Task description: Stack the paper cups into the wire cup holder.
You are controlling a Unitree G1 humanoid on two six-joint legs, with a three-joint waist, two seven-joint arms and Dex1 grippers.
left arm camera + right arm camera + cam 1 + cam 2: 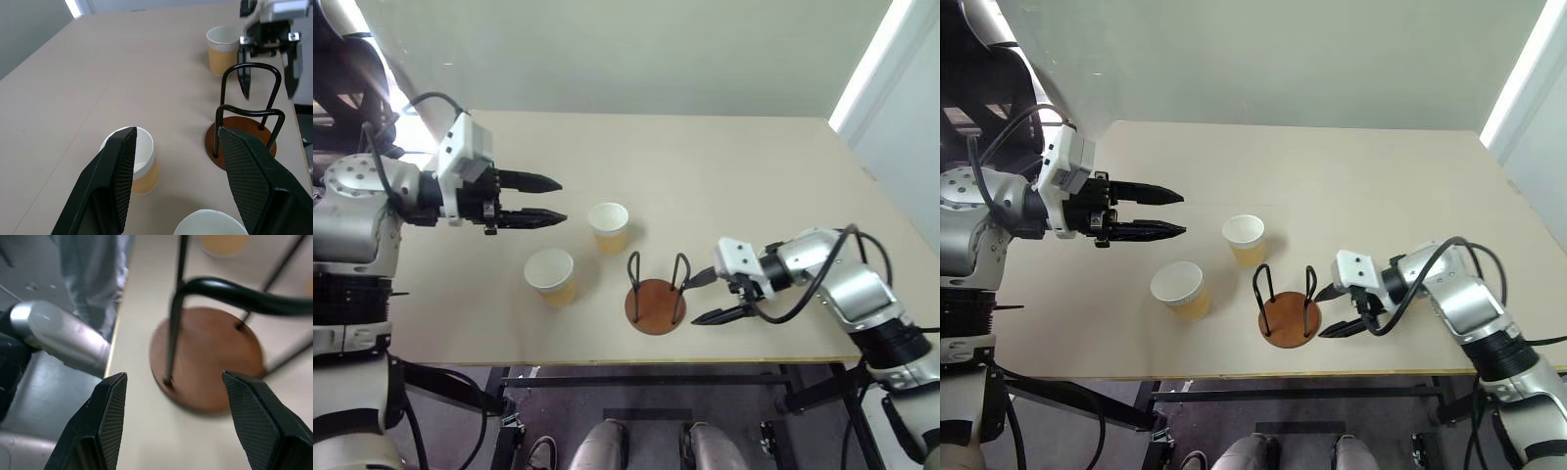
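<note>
The right gripper [703,298] is hanging with fingers apart, holding nothing, just beside the wire cup holder [656,305], which is standing near the table's [754,176] front edge, seemingly empty. The left gripper [557,200] is hovering with fingers parted above two paper cups [551,276] [608,227]; wide bare tabletop is lying beyond.

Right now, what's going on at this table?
A two-armed robot is working with paper cups and a wire cup holder on a table. All three cups stand upright on the table; the holder is empty. The right gripper is open beside the holder. The left gripper hangs open above two of the cups, holding nothing.
</note>
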